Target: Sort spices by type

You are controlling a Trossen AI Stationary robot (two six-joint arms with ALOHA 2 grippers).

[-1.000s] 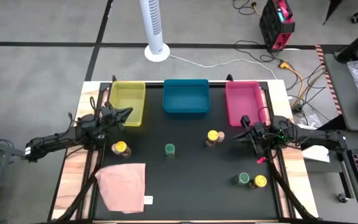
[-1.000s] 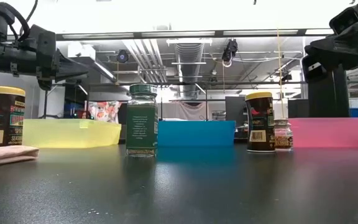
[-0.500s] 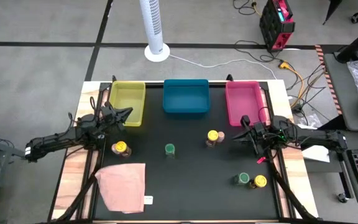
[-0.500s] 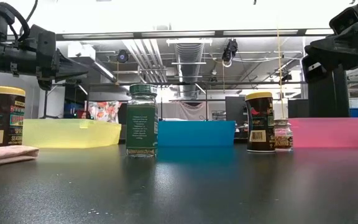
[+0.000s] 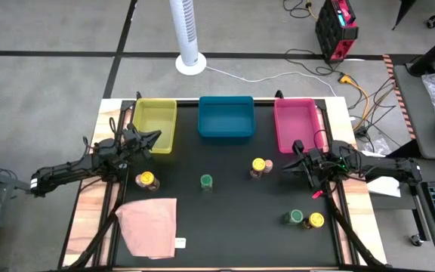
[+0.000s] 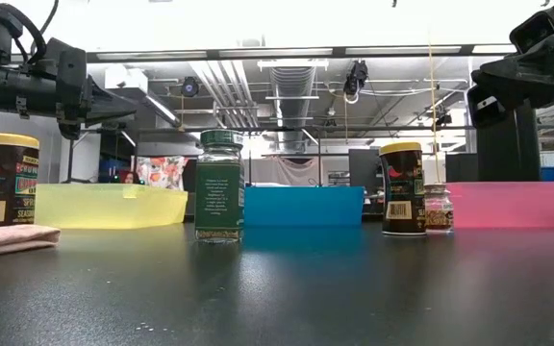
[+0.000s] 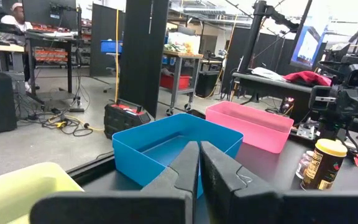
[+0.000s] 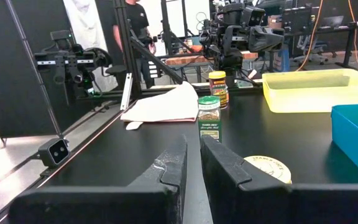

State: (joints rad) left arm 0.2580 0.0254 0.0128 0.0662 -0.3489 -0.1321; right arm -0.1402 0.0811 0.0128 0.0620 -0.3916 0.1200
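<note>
Seven spice jars stand loose on the bench, none binned: yellow-lidded jar, green-lidded jar, others right. Left gripper hovers by the yellow bin, right gripper near the pink bin; both jaws together, empty, seemingly poised to start.

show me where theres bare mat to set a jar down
Open mat lies between the pink cloth and the green and yellow-lidded pair, below the lone green-lidded jar. Another strip fronts the blue bin. It is tighter by the right pincer, where a yellow-lidded jar stands close.
</note>
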